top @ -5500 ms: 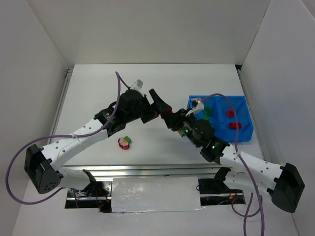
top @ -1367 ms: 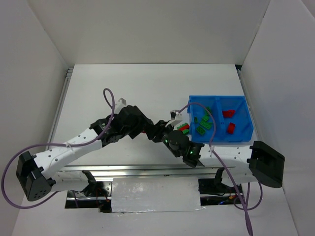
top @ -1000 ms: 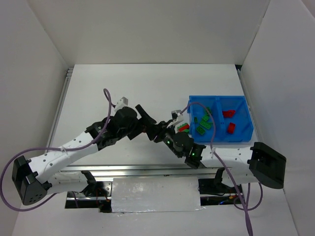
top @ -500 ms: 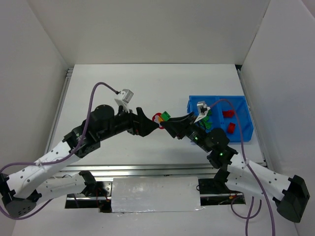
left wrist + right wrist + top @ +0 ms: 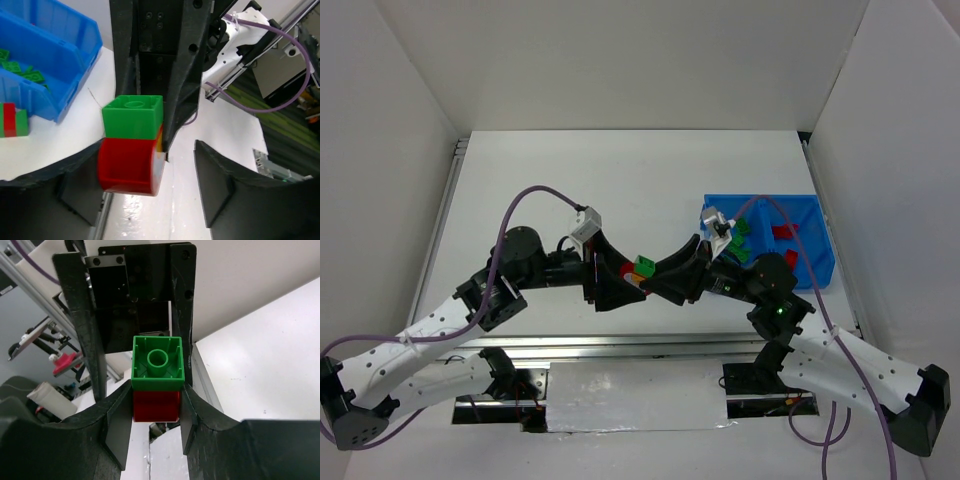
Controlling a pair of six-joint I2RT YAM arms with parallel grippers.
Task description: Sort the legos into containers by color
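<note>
A green brick point(image 5: 643, 266) joined to a round red-white piece point(image 5: 634, 280) hangs above the table's near middle, between both grippers. My right gripper point(image 5: 156, 407) is shut on the red piece point(image 5: 155, 405), and the green brick point(image 5: 158, 362) sticks out past its fingertips. My left gripper point(image 5: 145, 195) faces it with jaws apart. The red piece point(image 5: 127, 167) rests against one left finger point(image 5: 50, 195), with a gap to the other. The blue bin point(image 5: 817, 265) holds green legos point(image 5: 740, 240) in its left compartment and red ones point(image 5: 783, 232) in its right.
A loose red-green piece point(image 5: 12, 120) lies on the table just outside the bin's wall point(image 5: 75, 50). The metal rail of the near table edge point(image 5: 620, 345) runs below both arms. White walls close in the table on three sides.
Both arms have brought the joined piece nearer and slightly left of where it was. The left gripper's jaws have narrowed round it. The right gripper's hold is unchanged.
</note>
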